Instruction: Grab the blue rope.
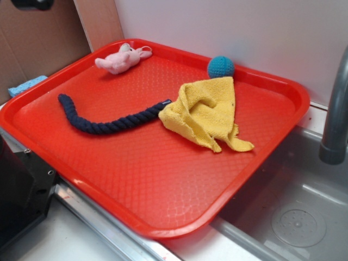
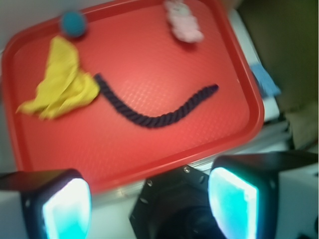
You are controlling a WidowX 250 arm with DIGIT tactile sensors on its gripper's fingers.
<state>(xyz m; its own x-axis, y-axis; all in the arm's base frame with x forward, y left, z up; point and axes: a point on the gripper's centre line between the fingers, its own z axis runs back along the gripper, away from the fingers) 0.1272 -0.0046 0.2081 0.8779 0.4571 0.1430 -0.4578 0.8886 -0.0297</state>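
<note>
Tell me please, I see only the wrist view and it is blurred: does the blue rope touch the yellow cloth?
Observer: Yes. In the exterior view the tagged end of the blue rope meets the edge of the yellow cloth.
Operator: Is the pink thing a toy?
Observer: It is a small pink plush animal, lying at the far rim of the red tray, apart from the rope.
Operator: What is right of the tray, past the cloth?
Observer: A metal sink with a grey faucet pipe; your view cuts these off.
Operator: Is the gripper near the rope?
Observer: The exterior view does not show the gripper; in your view it is open, away from the rope.
</note>
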